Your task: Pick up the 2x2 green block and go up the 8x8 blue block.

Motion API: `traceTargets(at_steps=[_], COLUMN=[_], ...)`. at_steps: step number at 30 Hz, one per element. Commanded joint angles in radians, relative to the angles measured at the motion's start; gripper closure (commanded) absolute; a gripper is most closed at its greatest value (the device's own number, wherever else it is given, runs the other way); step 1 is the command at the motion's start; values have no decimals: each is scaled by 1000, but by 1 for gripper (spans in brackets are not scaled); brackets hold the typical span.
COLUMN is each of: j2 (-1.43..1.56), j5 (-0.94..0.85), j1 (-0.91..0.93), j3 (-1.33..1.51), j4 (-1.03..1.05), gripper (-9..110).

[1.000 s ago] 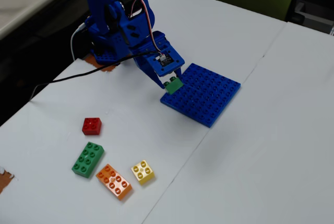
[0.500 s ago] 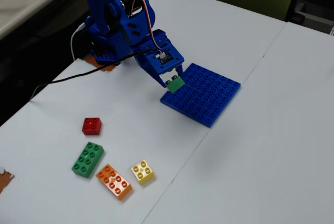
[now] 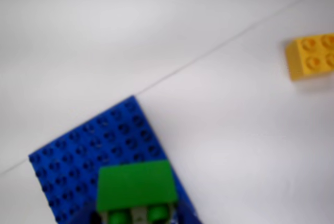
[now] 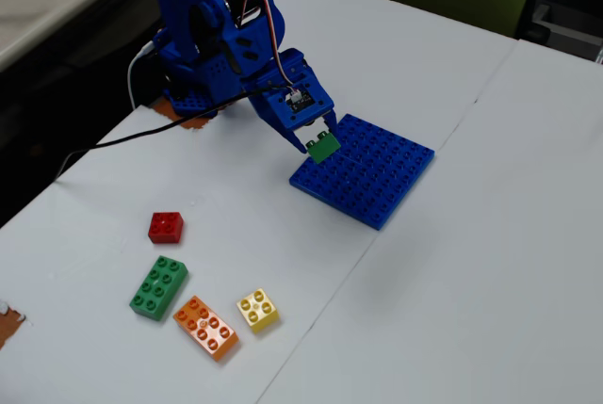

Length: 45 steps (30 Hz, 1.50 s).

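Observation:
The green block point(image 4: 323, 147) sits between the fingers of my blue gripper point(image 4: 318, 138), which is shut on it. The block hangs at the left edge of the 8x8 blue block point(image 4: 377, 173), well above its studs. In the wrist view the green block point(image 3: 136, 186) fills the bottom centre. Two of its studs face the camera, and the blue baseplate point(image 3: 88, 145) lies under and behind it. My gripper's own fingers point(image 3: 136, 217) barely show at the bottom edge.
A red 2x2 brick point(image 4: 166, 226), a longer green brick point(image 4: 158, 286), an orange brick point(image 4: 206, 327) and a small yellow brick point(image 4: 256, 310) lie on the white table, left of the seam. A yellow brick point(image 3: 311, 56) shows at the wrist view's right edge. The arm's base point(image 4: 193, 37) stands at the back left.

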Motion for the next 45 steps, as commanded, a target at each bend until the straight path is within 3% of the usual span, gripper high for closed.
traceTargets(at_steps=[1, 6, 10, 14, 20, 45], j2=[35, 35, 34, 21, -175, -307], j5=[48, 172, 83, -28, -84, -58], j1=[-21, -63, -114, -155, -199, -187], j3=[-55, -55, -43, -158, -574, -680], j4=[-35, -83, 9, 225, 578, 529], gripper=[95, 95, 95, 95, 95, 96])
